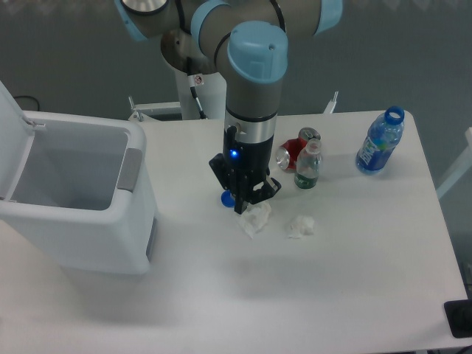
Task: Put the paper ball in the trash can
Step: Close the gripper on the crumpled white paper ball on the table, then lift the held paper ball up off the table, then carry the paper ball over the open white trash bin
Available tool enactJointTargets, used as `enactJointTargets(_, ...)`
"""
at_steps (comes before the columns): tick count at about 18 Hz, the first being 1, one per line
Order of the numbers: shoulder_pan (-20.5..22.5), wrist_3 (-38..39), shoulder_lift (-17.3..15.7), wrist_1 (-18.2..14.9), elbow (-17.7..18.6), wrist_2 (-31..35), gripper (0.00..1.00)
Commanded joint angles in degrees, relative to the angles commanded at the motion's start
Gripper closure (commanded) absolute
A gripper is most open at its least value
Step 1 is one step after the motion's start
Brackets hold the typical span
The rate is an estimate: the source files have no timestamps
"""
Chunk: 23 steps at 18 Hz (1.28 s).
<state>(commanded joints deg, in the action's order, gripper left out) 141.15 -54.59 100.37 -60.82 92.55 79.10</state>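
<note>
Hanging straight down from the arm, the gripper [248,207] has its tips at the upper edge of the paper ball [255,220], which shows against the tabletop [332,280] just below and slightly to the right of the jaws. The jaws look closed or nearly so, but whether they are already pinching the paper cannot be told, since the black gripper body hides the tips from this angle. Nor can I tell whether the ball has been lifted yet.

The trash can [77,203] stands well off to the left of the jaws, lid up and mouth open, with nothing visible inside. A blue bottle cap [226,198] sits just left of the jaws, and a smaller white wad [300,226] lies to their right, beyond the ball.

By my reading the approach is made, but whether the ball is grasped stays open. Carrying leftward over the bin and releasing remain.
</note>
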Motion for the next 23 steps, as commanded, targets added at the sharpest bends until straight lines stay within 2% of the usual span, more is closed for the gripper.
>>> enactJointTargets(4, -0.09, 9.31, -2.28, -0.17, -1.32, 0.18, 1.0)
enactJointTargets(8, 0.18, 15.64, -5.62, -0.53, -0.88, 0.0, 1.0)
enactJointTargets(12, -0.17, 25.23, -8.96, -0.18, -1.06, -0.17, 1.0)
enactJointTargets(17, -0.61, 34.36, -13.35, -0.18, -0.79, -7.63, 1.0)
enactJointTargets(20, -2.01, 36.4, -14.68, 0.0, -0.53, -10.71, 1.0)
enactJointTargets(23, -5.96, 35.96, -14.77, 0.09, -0.53, -12.57, 1.0)
